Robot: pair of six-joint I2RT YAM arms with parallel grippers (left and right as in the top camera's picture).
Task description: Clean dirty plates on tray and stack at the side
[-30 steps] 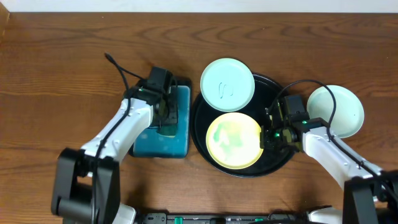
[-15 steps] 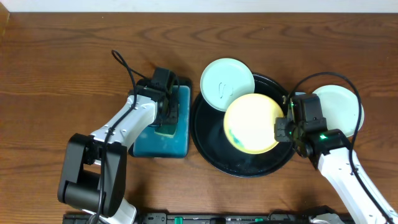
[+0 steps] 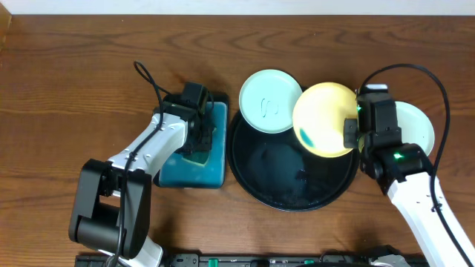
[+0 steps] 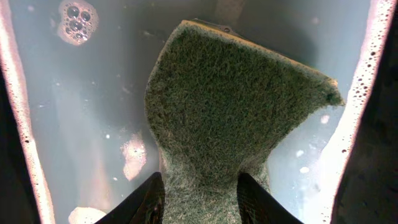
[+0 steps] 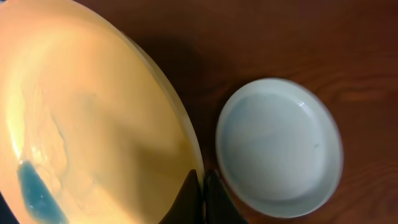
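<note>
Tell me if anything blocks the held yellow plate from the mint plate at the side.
Nothing visible. The right end effector holds the yellow plate by its rim; only bare table separates it from the mint plate.

A green scouring sponge [image 4: 230, 106] lies in cloudy, soapy water [image 4: 87, 118], its rough face up and a thin yellow edge showing along its far side. It is wide at the far end and pinched narrow at the near end, where two dark fingers [image 4: 151, 200] touch it, one on each side. A cluster of bubbles [image 4: 78, 20] floats at the upper left, and lines of foam [image 4: 368, 74] run down both sides.
</note>
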